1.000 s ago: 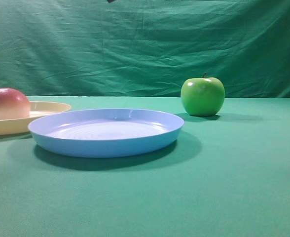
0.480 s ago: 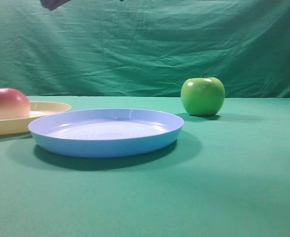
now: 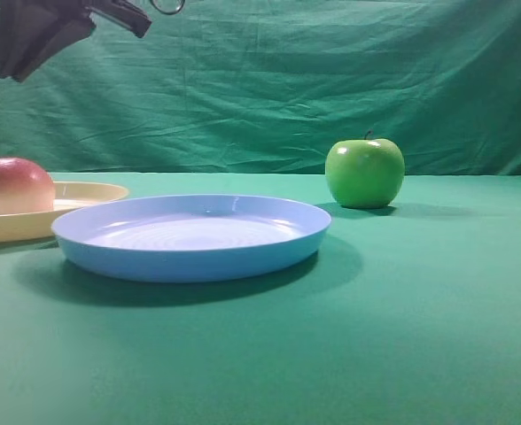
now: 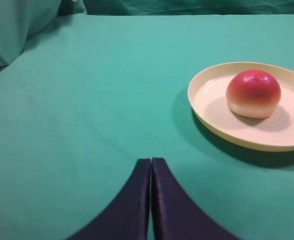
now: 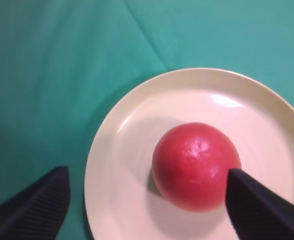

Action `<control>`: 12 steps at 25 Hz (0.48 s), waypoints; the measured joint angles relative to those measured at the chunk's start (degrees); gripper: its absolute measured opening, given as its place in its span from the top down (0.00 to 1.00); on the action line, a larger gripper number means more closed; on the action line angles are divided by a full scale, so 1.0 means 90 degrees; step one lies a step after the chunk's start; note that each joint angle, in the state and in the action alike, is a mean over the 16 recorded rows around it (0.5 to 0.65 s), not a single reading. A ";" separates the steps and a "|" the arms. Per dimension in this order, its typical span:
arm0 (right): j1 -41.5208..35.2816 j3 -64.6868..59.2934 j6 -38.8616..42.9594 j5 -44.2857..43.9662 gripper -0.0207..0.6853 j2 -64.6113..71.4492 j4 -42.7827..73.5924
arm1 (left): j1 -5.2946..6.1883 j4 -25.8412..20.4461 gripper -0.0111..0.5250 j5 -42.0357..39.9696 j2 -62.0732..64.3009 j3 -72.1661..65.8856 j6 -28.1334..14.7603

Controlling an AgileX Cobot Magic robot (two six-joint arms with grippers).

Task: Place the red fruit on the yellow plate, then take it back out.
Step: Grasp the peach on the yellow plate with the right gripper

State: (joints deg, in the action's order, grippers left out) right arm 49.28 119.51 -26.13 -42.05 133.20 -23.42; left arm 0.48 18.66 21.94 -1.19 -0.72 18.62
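The red fruit (image 3: 11, 186) (image 5: 197, 166) (image 4: 253, 93) lies on the yellow plate (image 3: 88, 192) (image 5: 137, 125) (image 4: 207, 95) at the far left of the table. My right gripper (image 3: 66, 40) (image 5: 147, 172) has reached across and hangs open high above the fruit. In the right wrist view its dark fingers stand wide on either side of the fruit and hold nothing. My left gripper (image 4: 150, 161) is shut and empty, over bare cloth to the left of the plate. It does not show in the exterior high view.
A light blue plate (image 3: 190, 235) sits in the middle, its left rim overlapping the yellow plate in the exterior high view. A green apple (image 3: 364, 172) stands at the back right. Green cloth (image 3: 376, 336) covers the table and the backdrop.
The right gripper has come in from the top of the exterior high view, moving left and down to above the fruit. Fruit, plates and apple have not moved.
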 joint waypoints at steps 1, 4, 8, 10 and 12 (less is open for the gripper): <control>0.0014 0.0005 -0.0002 0.0119 0.21 0.0070 0.0011 | 0.0000 0.0000 0.98 0.0000 0.0000 0.0000 0.0000; 0.0052 0.0011 -0.0014 0.0504 0.09 0.0281 0.0044 | 0.0000 0.0000 0.98 0.0000 0.0000 0.0000 0.0000; 0.0083 0.0013 -0.0030 0.0995 0.03 0.0551 0.0088 | 0.0000 0.0000 0.98 0.0000 0.0000 0.0000 0.0000; 0.0090 0.0014 -0.0037 0.1192 0.03 0.0677 0.0110 | 0.0000 0.0000 0.98 0.0000 0.0000 0.0000 0.0000; 0.0092 0.0014 -0.0042 0.1345 0.04 0.0788 0.0129 | 0.0000 0.0000 0.98 0.0000 0.0000 0.0000 0.0000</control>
State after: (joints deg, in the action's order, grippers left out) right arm 50.10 119.63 -26.52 -29.95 140.29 -22.26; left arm 0.48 18.66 21.94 -1.19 -0.72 18.62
